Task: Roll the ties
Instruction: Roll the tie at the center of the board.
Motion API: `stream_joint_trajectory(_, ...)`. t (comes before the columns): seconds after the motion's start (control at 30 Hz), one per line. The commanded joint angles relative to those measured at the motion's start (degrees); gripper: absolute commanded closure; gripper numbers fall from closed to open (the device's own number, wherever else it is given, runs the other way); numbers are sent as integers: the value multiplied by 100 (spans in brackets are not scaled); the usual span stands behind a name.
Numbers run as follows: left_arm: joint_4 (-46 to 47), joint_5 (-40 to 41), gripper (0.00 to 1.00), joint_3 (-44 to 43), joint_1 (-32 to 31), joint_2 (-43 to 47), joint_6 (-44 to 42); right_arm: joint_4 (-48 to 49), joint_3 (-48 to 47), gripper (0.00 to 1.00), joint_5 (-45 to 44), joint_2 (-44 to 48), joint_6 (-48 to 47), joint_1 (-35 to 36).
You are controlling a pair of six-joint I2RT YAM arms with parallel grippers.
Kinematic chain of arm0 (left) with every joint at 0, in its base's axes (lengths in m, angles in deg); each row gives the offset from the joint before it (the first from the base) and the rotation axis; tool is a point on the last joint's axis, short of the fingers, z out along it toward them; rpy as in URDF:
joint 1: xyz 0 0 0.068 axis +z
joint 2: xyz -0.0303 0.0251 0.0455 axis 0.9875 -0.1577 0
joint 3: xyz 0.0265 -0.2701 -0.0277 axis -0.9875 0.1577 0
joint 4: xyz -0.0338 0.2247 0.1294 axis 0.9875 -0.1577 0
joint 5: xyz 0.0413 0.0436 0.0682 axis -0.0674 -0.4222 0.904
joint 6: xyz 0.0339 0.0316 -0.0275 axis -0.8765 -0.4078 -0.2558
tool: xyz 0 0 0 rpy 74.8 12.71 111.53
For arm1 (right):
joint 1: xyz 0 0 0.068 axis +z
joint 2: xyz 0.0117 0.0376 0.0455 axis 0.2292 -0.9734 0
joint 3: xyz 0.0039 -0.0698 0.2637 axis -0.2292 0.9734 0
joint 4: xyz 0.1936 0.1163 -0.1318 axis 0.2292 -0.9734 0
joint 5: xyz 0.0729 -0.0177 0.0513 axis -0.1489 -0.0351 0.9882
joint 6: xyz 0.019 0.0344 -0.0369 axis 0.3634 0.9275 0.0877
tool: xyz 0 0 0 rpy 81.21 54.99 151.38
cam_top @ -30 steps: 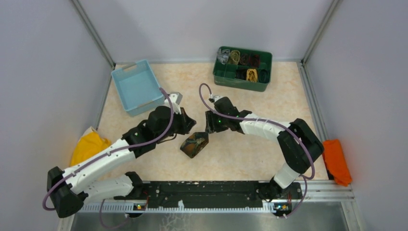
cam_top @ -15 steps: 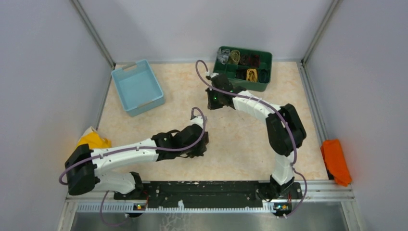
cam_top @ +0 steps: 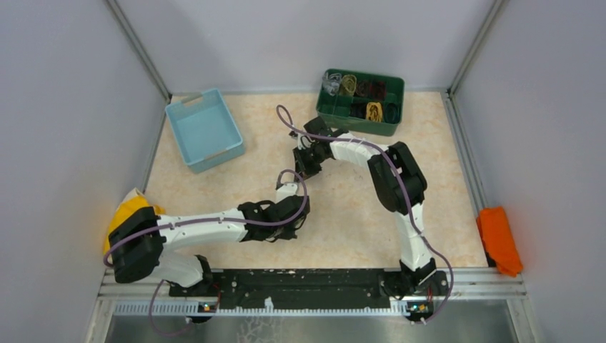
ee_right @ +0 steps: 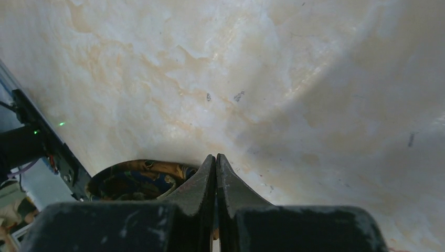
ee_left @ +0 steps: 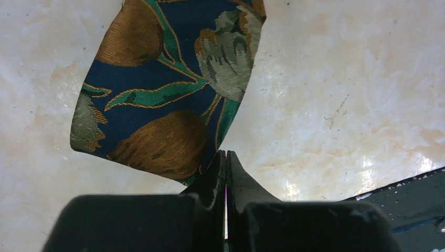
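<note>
The tie [ee_left: 157,89] ahead, not yet rolled, has the closed left gripper [ee_left: 225,155] at its edge; the right gripper [ee_right: 215,158] is closed.

A robotics lab cell: plain grey partition walls [cam_top: 64,107] on aluminium framing [cam_top: 141,50] enclose a beige marble-patterned tabletop [cam_top: 443,179], with a black mounting rail [cam_top: 307,279] along its near edge.

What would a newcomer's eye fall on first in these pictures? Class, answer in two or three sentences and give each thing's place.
First comes the patterned tie, dark blue with gold-brown and green motifs, lying on the marbled table with the left gripper shut beside its near corner. Next come the green bin of rolled ties at the table's far right, and the orange cloth beyond its right edge.
</note>
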Motion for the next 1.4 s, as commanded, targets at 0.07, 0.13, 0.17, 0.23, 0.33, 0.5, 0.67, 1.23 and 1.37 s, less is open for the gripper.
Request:
stream_joint_trajectory(0.07,-293,54,100,114,-34,-188,282,115,-75,100,778,-101,-185,164)
stream_joint_trajectory(0.13,-338,30,100,151,-34,-253,319,205,-35,100,807,-157,-161,225)
stream_joint_trajectory(0.17,-359,38,100,163,-34,-278,339,225,-28,100,857,-200,-153,239)
stream_joint_trajectory(0.23,-446,71,100,192,-14,-323,382,275,14,100,957,-278,-138,281)
stream_joint_trajectory(0.33,-554,138,100,256,63,-344,413,236,44,100,936,-314,-191,361)
stream_joint_trajectory(0.5,-547,161,100,433,277,-161,330,389,491,100,828,-106,-128,382)
stream_joint_trajectory(0.67,-438,241,100,502,664,-102,71,780,1344,100,645,464,38,376)
stream_joint_trajectory(1.23,432,499,100,335,1609,-523,-659,1721,3208,100,452,1883,620,433)
stream_joint_trajectory(1.37,-447,904,100,-14,1594,183,-532,1892,3416,100,-391,2095,888,415)
